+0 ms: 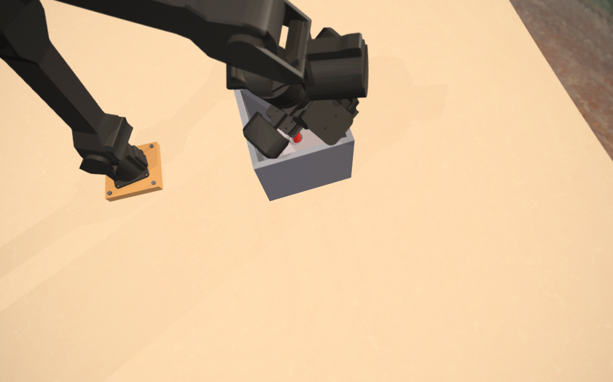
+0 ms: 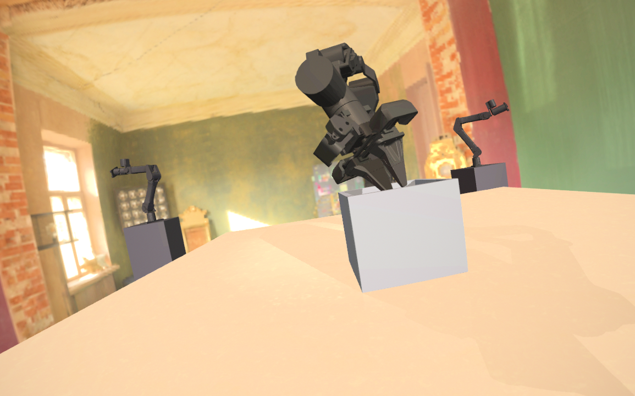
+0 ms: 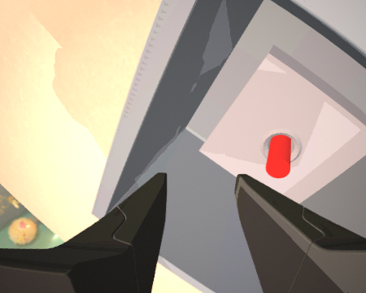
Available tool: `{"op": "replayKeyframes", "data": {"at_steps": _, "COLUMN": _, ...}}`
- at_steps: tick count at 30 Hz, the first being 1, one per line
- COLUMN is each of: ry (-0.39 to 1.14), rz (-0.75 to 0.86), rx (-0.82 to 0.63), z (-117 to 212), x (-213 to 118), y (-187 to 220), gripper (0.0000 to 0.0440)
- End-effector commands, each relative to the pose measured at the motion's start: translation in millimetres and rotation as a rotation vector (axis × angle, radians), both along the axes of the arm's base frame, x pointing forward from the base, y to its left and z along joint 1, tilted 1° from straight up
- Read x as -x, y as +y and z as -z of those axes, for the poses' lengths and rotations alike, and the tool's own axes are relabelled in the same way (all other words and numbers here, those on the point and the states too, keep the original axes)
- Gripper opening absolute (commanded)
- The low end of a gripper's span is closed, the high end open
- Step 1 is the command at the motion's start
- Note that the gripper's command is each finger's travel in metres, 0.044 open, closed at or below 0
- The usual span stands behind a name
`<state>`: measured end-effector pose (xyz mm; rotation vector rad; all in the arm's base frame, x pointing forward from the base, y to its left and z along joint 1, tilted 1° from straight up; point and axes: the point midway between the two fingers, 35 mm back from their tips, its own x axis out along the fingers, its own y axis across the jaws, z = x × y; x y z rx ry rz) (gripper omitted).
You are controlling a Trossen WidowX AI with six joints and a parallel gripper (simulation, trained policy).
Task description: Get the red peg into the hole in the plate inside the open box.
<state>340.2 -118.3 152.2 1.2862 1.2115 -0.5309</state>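
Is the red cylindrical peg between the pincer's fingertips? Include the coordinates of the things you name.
No, the wrist view shows the red cylindrical peg [image 1: 296,137] [image 3: 279,156] in the plate's hole, beyond the open black pincer [image 3: 201,182].

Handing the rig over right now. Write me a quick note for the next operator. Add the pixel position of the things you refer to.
Gripper [image 1: 291,135] [image 2: 394,188] [image 3: 201,182]: open, holding nothing, fingertips near the top of the box [image 1: 310,168] [image 2: 408,236] [image 3: 130,106].
Peg [image 1: 297,137] [image 3: 279,156]: standing in the hole of the plate [image 1: 315,137] [image 3: 248,118] at the bottom of the box, its upper part above the plate.
Done: peg in the box, in the hole, let go.
Left: check that it is fully down; I can't tell its depth from here. If it isn't, it may need a push from above.
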Motion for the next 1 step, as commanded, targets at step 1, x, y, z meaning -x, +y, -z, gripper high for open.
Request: {"op": "replayKeyframes", "data": {"at_steps": 1, "ry": -0.02, "rz": -0.013, "rx": -0.008, "z": -2.1, "x": -3.5, "y": -2.3, "gripper": 0.0153}}
